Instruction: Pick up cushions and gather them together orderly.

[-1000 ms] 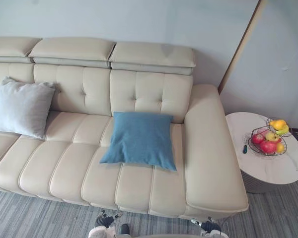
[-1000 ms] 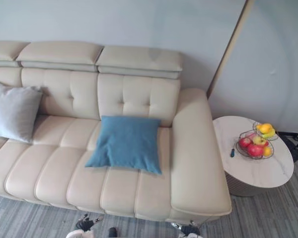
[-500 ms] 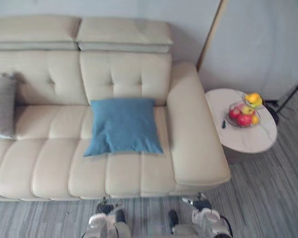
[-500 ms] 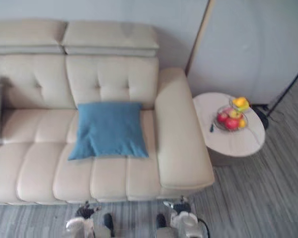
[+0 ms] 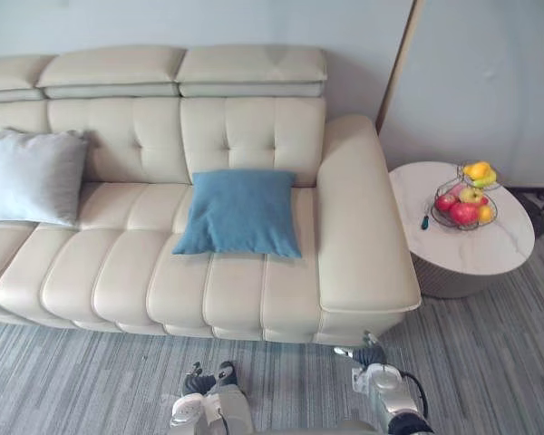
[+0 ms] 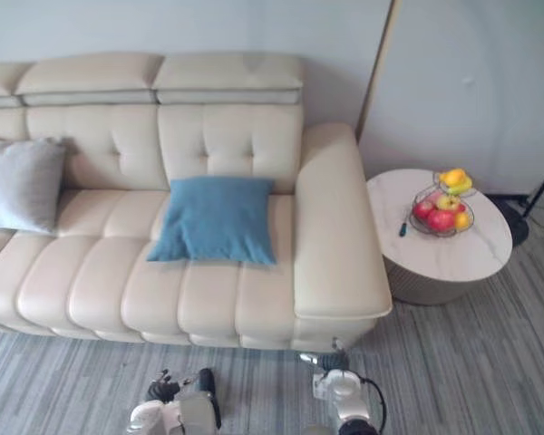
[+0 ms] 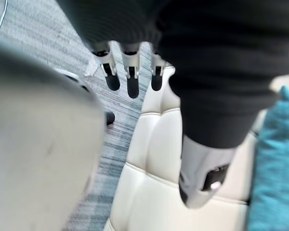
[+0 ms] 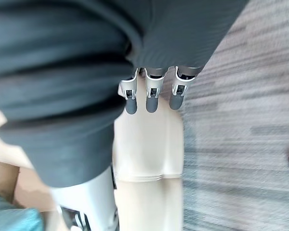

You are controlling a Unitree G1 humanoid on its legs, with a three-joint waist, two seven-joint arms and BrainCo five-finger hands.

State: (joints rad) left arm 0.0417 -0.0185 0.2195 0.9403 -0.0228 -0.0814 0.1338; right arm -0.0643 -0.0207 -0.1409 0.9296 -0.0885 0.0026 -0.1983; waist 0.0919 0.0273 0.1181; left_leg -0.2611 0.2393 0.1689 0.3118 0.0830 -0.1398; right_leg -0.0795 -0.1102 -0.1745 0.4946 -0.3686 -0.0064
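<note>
On the cream sofa (image 5: pixel 118 281): two cushions, well apart, neither in a robot hand.

Item 1. Blue cushion (image 5: pixel 240 213): lay flat on the seat near the right armrest, its top edge against the backrest.

Item 2. Grey cushion (image 5: pixel 34 177): leaned against the backrest toward the left end.

Item 3. Left robot hand (image 7: pixel 131 79): fingers straight and slack, holding nothing. It hung over the floor in front of the sofa, with the blue cushion just past it in the wrist view.

Item 4. Right robot hand (image 8: pixel 153 94): likewise released and empty, over a pale corner of the sofa and the grey floor (image 5: pixel 72 381).

Item 5. Round worktop (image 5: pixel 490 249) beside the armrest: carried a fruit basket (image 5: pixel 465 204).

Change recorded: over the last second the whole view shifted. It was close on the sofa, then swung right until the grey cushion sat at the left border, then drew back to take in both cushions. That was the camera's movement; neither cushion had moved on the seat.

Assessment: gathering had not begun. The wider view probably served to locate both cushions, and the blue one lay nearer for a first reach.
</note>
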